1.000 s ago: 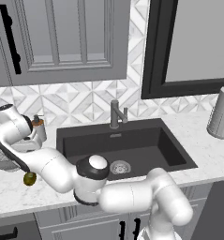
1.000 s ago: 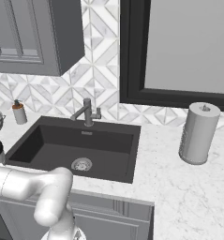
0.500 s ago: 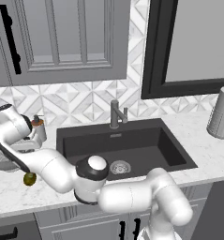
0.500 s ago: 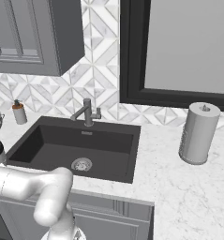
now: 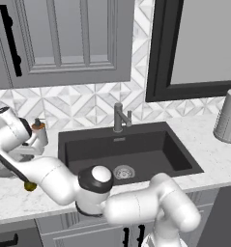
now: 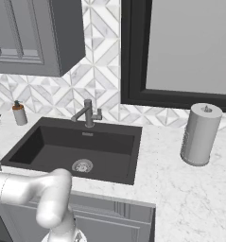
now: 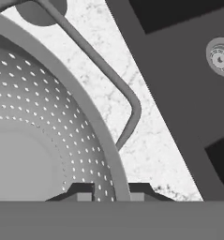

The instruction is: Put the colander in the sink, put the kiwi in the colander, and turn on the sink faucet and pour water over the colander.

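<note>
Claw (image 7: pixel 111 191) straddles upright colander (image 7: pixel 43 126) rim

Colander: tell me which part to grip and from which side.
Grip the colander by its thin rim wall, from above, one finger inside the bowl and one outside. In the hand view the tool already straddles the rim that way, beside the wire handle.
</note>
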Available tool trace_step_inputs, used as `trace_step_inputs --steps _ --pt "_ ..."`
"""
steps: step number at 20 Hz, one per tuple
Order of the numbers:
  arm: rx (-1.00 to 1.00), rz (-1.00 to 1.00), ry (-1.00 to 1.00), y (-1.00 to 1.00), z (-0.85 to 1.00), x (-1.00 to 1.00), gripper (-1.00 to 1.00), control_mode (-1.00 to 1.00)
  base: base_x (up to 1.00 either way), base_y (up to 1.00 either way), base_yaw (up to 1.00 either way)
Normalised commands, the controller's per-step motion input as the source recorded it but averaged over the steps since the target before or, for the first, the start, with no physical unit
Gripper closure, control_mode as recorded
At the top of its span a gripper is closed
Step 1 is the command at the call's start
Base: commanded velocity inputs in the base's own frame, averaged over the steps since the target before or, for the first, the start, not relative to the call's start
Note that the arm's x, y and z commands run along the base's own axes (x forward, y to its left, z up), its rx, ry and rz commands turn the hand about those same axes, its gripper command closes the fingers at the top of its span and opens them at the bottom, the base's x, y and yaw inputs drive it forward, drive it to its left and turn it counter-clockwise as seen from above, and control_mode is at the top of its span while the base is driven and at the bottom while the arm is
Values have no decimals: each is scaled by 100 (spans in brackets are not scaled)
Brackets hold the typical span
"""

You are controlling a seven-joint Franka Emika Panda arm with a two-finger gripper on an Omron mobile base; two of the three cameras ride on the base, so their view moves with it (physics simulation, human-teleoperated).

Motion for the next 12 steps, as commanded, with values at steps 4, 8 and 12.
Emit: trace_step_inputs --steps 4,8,12 --pt "3 -30 -4 -55 4 -30 100 -100 0 0 0" --pt "7 -37 0 -84 19 -3 100 -100 0 0 0" --pt "7 -38 0 -89 9 0 100 -100 0 0 0"
